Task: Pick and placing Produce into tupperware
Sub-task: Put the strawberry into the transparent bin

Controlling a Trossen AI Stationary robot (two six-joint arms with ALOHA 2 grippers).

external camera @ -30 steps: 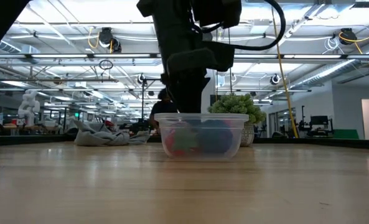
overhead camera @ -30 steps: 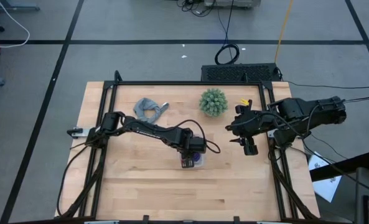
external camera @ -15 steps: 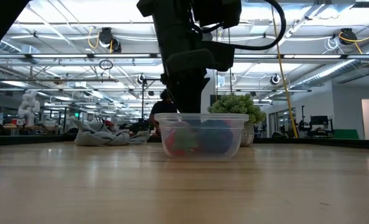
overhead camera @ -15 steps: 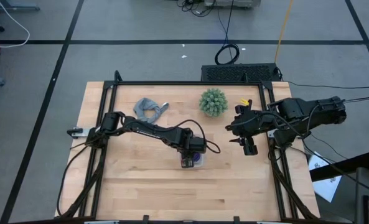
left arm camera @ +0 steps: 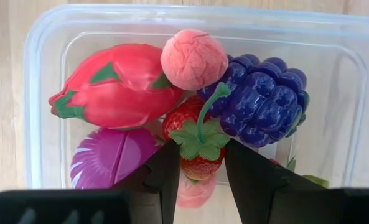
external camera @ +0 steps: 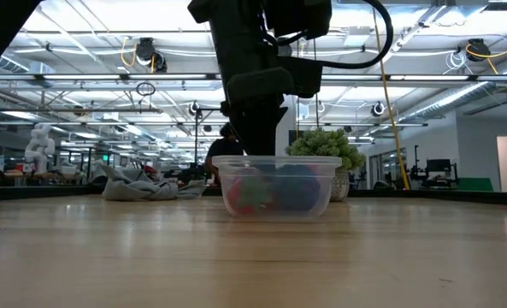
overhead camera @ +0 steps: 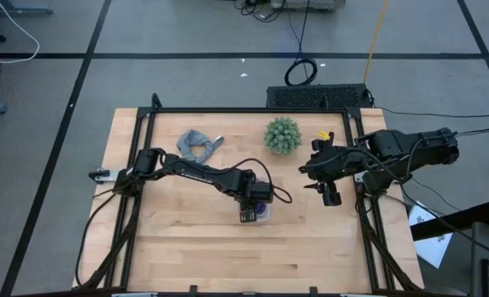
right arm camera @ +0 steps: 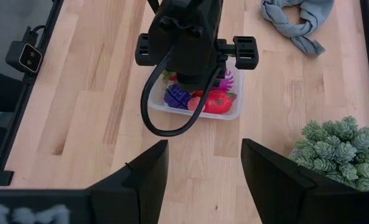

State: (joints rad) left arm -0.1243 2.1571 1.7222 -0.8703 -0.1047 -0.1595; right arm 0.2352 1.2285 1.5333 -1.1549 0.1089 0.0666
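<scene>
The clear tupperware stands on the wooden table near its middle. In it lie a red dragon fruit, a pink ball, a dark purple berry cluster and a magenta piece. My left gripper reaches down into the tupperware and is part open at a red strawberry with a green leafy top. My right gripper is open and empty, off the table surface near the right edge. My left gripper does not yet pinch the strawberry's two red sides between its two fingers, just below the green leaves. The fingers come from above, pointing down into the tupperware. The strawberry sits among the other produce; whether it rests on them I cannot tell.
A round spiky green plant stands at the table's far side, right of centre. A crumpled grey cloth lies at the far left. Bare wood lies along the near side of the table.
</scene>
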